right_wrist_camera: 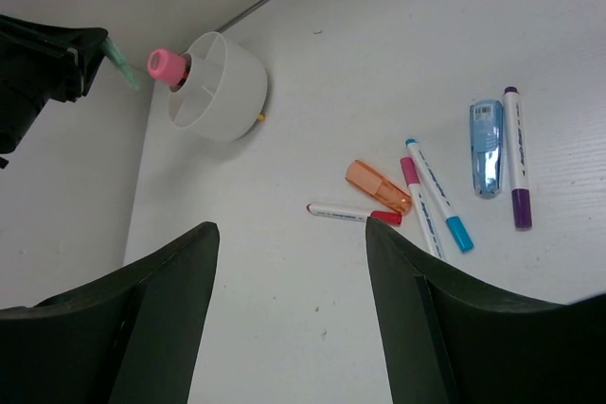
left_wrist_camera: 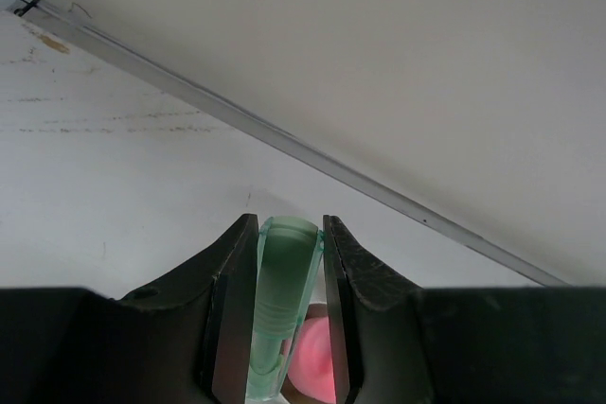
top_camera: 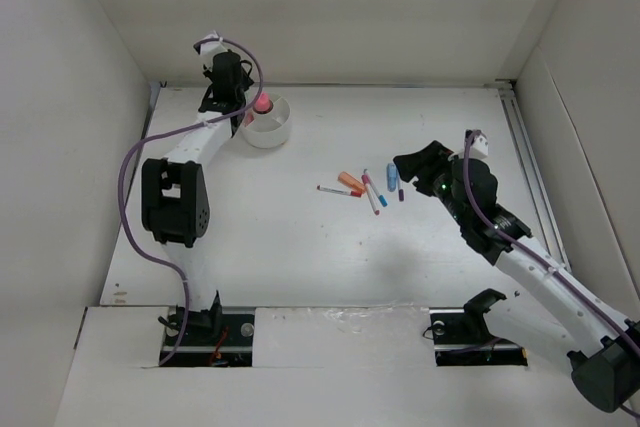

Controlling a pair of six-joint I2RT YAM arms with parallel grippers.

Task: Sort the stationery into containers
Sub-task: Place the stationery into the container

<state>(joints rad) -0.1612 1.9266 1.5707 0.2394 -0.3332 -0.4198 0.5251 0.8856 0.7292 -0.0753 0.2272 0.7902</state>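
Six loose stationery pieces, one white cup, one green pen.

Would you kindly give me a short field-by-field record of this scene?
left gripper: shut on green pen, beside the cup
right gripper: open, holding nothing
cup: white, divided; pink-capped bottle inside
lying on table: red pen, orange pen, pink marker, blue marker, purple marker, stubby blue item
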